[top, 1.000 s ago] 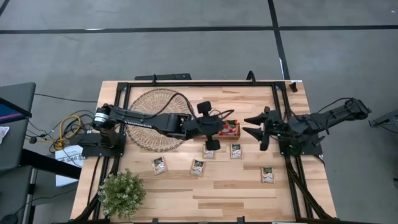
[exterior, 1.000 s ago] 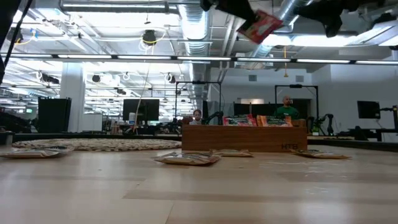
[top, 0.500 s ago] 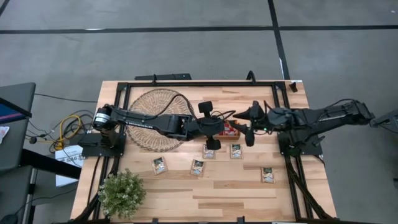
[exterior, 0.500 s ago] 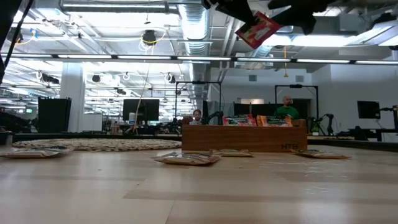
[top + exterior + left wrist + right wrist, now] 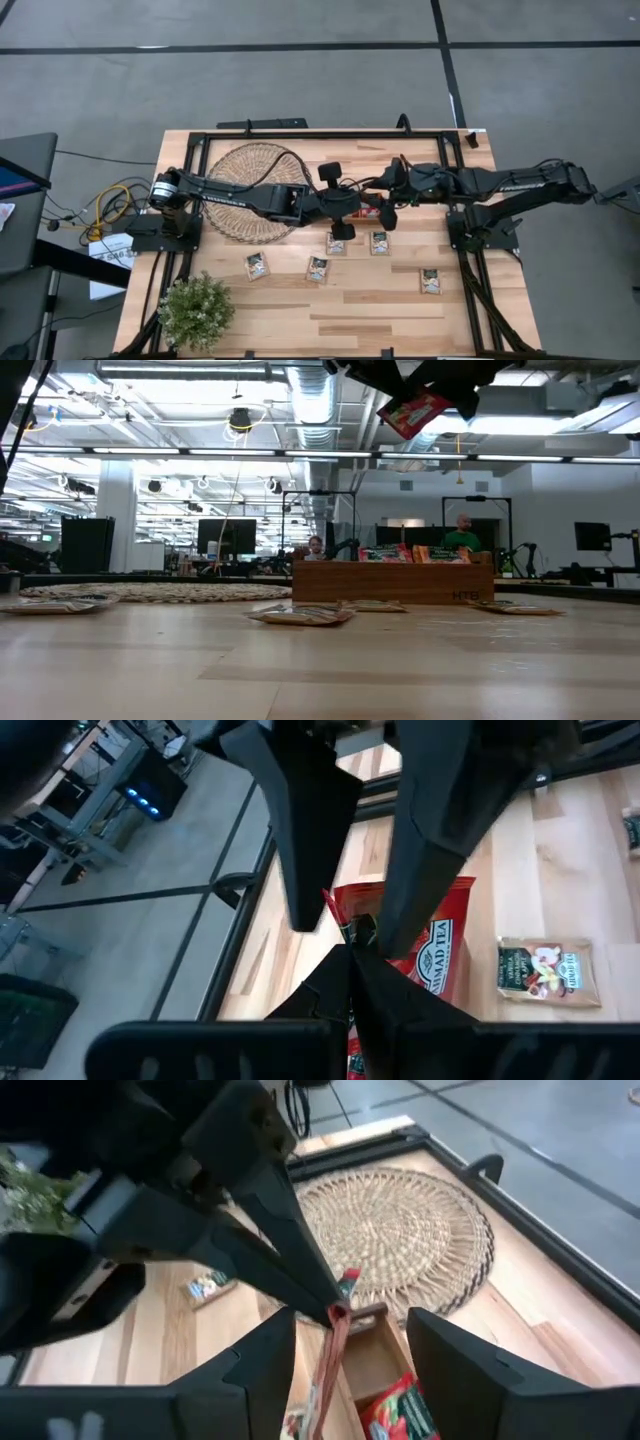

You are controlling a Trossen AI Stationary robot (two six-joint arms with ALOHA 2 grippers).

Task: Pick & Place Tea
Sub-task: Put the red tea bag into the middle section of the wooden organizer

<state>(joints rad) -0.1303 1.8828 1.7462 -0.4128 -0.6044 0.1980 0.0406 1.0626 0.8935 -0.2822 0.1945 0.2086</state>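
My left gripper (image 5: 350, 942) is shut on a red-orange tea sachet (image 5: 430, 950), held high over the long wooden tray (image 5: 390, 582) near the table's middle. In the low view the sachet (image 5: 415, 412) hangs tilted under the left gripper (image 5: 375, 375). My right gripper (image 5: 350, 1325) is open, with one finger on either side of the sachet (image 5: 330, 1350); I see no touch. Several pale sachets (image 5: 318, 268) lie flat on the table nearer the front edge. More red sachets (image 5: 385, 553) stand in the tray. My left gripper pinches the red sachet by its upper corner (image 5: 345, 925) between the two fingertips. The fingers come from the table's left, slanting down. The sachet is lifted clear, hanging tilted below the fingers above the tray.
The round woven mat (image 5: 255, 190) lies under the left arm. A potted plant (image 5: 195, 310) stands at the near left corner. A black frame (image 5: 440, 135) runs along the table's edges. People (image 5: 462, 532) and desks show in the room beyond.
My right gripper has moved toward the table's left, from beside its base to the held sachet, and now has its fingers on either side of it. My left gripper has kept the sachet in place above the tray.
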